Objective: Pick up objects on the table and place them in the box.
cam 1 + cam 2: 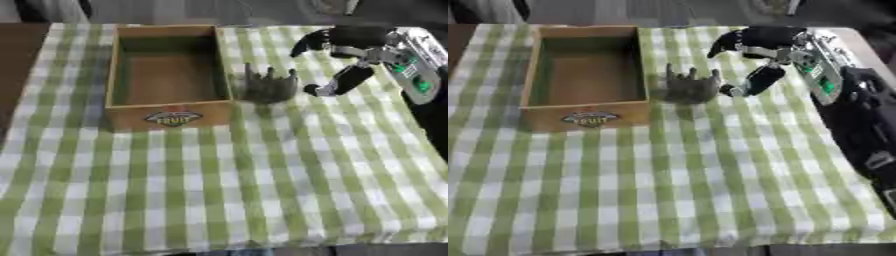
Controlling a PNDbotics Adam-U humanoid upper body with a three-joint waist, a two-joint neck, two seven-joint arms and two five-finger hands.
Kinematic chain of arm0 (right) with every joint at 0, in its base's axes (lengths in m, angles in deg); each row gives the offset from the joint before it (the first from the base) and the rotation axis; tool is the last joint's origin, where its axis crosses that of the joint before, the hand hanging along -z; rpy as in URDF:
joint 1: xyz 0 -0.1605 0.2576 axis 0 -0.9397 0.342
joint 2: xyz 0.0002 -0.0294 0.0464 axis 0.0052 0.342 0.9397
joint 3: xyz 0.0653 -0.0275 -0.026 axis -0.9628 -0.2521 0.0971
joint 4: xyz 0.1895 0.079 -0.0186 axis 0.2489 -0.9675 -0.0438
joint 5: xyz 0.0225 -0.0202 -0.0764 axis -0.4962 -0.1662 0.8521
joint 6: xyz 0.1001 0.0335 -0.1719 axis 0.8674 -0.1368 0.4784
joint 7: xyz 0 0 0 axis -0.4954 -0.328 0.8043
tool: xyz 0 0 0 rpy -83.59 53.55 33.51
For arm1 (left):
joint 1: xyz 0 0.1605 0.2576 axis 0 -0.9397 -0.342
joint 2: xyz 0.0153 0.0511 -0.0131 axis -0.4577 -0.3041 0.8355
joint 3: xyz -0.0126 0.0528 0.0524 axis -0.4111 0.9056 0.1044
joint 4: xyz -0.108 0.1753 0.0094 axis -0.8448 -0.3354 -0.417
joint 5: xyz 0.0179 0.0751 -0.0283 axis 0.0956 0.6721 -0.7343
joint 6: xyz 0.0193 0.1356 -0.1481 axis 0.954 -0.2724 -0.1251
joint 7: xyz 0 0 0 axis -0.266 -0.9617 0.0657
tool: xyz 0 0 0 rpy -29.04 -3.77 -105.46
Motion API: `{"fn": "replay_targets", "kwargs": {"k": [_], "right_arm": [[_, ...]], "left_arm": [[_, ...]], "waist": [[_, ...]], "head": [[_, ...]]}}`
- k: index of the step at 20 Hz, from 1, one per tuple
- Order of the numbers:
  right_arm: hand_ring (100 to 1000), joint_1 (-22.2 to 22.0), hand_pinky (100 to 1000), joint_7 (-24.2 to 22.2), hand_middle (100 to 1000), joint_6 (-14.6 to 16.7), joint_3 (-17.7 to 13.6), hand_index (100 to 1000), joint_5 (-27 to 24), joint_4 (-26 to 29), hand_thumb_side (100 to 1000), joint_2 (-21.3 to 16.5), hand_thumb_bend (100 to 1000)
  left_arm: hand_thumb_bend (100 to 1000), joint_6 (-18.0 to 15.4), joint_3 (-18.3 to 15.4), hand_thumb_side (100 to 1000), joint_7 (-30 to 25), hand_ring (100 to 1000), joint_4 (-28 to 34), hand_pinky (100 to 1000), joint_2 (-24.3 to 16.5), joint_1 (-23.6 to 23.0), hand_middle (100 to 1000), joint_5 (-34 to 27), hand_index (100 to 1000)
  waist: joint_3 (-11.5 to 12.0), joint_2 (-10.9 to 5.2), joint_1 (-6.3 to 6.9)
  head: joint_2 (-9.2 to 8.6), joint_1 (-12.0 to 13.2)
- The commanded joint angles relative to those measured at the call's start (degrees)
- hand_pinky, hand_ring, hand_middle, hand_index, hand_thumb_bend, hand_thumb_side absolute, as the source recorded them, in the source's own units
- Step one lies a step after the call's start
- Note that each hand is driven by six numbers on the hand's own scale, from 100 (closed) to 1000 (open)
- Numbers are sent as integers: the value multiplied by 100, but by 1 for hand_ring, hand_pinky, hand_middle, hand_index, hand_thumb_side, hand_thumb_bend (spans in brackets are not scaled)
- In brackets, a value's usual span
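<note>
A dark grey-brown object (267, 85) with several upright prongs stands on the checked cloth, just right of the wooden box (171, 106). The box is open-topped with a "FRUIT" label on its front wall, and nothing shows inside it. My right hand (357, 38) comes in from the upper right and hovers beside the object, open, holding nothing. Its thumb (339, 81) points down just right of the object, and its fingers (308, 43) reach out above and behind it. My left hand shows in neither view.
A green and white checked cloth (262, 180) covers the table. Bare brown tabletop (16, 60) shows at the far left. My right forearm (859, 115) runs down the right side. The cloth's front edge lies along the bottom.
</note>
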Motion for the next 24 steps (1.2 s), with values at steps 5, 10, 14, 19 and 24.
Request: {"fn": "replay_targets", "kwargs": {"k": [5,10,14,19,24], "right_arm": [[874,363,776,250,876,-26,-81,909,452,-624,508,100,342],[921,597,810,425,914,-57,-136,914,964,-1363,556,342,384],[993,705,884,835,978,-117,-195,907,1464,-1685,575,450,426],[1000,762,905,1250,1000,-183,-202,881,1913,-1836,590,518,450],[1000,807,915,1426,1000,-188,-192,869,2183,-1983,593,596,459]], "left_arm": [[103,-6,-33,646,-36,637,104,546,-102,56,541,-18,580],[102,-12,-18,646,-54,637,96,546,-88,62,541,-31,580],[102,-19,-18,645,-55,637,92,546,-86,62,541,-37,580],[103,-13,-10,645,-65,637,89,546,-77,62,541,-44,580],[103,-19,-12,645,-62,637,88,546,-81,61,541,-49,580]], "waist": [[33,-74,38],[67,-76,69],[90,-84,79],[93,-98,76],[101,-104,90]], "head": [[33,-79],[33,-136],[33,-165],[33,-194],[33,-226]]}}
